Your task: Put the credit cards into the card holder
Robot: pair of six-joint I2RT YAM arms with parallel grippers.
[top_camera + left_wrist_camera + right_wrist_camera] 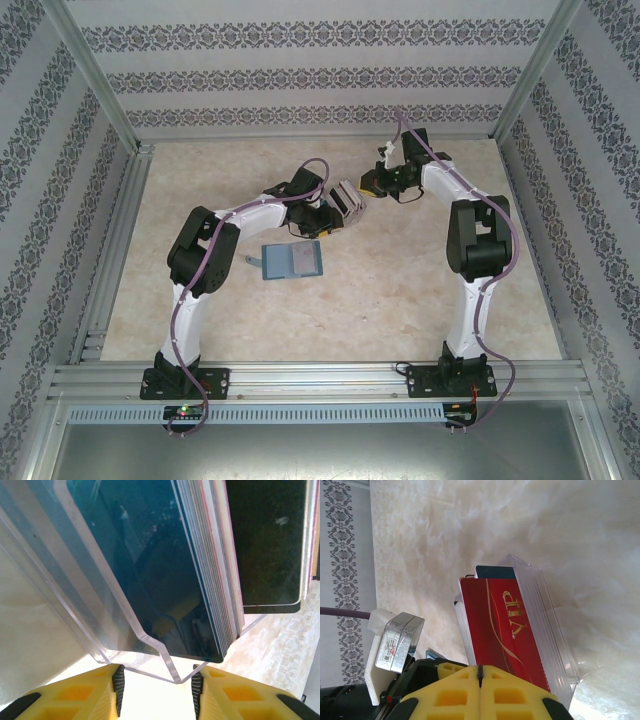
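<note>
- My left hand (157,682) is standing part way open. Its yellow fingers (75,695) are flanking the lower clear edge of the holder (75,595), and I cannot tell whether they are actually pinching it.
- Just beyond those fingers, the holder is carrying a tight row of cards (215,580) standing on edge. A dark blue card (150,570) is facing the left wrist camera, and a black card (267,540) is sitting at the right end of the row.
- My right hand (479,670) is sitting fully closed, its two yellow fingers pressing together with nothing between them.
- Right ahead of that hand, a red card (505,635) with gold "VIP" lettering is standing in the holder, and a teal card (495,572) is peeking out behind it. The red card's near end is running behind my fingers, so I cannot tell whether hand and card are touching.
- From above, I am seeing both hands meeting at the holder in the far middle of the desk (400,320). The left one is lying right against the holder's left side, and the right one is sitting just beside its far right corner.
- A blue-grey card (292,261) wallet is lying flat on the desk, on the near side of my left hand and apart from the holder. Something small is poking out at its left edge, too small for me to make out.
</note>
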